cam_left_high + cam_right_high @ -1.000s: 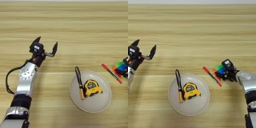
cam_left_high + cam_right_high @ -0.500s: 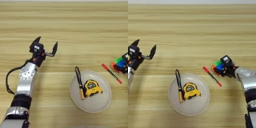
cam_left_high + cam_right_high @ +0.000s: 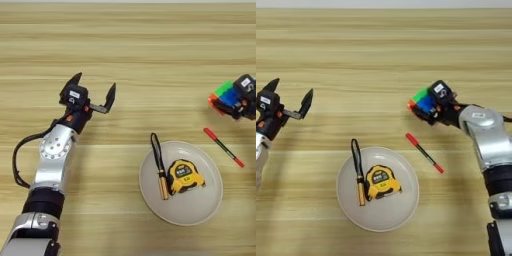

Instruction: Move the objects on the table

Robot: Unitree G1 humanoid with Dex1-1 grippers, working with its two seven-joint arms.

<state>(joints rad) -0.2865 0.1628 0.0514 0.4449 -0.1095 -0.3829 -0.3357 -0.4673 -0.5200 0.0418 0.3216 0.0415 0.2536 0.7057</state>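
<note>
Puzzle cube (image 3: 423, 103) sits gripped in the right pincer (image 3: 431, 109) above the desk (image 3: 381, 45), beside a red pen (image 3: 424, 153). Tape measure (image 3: 381, 182) and wooden-handled tool (image 3: 359, 170) lie in a pale plate (image 3: 406, 202). Left pincer (image 3: 94, 94) hangs spread wide, holding nothing.

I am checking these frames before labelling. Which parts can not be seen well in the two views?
- Right gripper: one of its fingers sits across the near side of the puzzle cube, so how they grasp it is unclear in the right eye view.
- Same gripper in the left eye view: cut off by the right picture edge.
- Tape measure on the plate: its markings are too small to read.
- Left arm: its lower part leaves the bottom edge.
</note>
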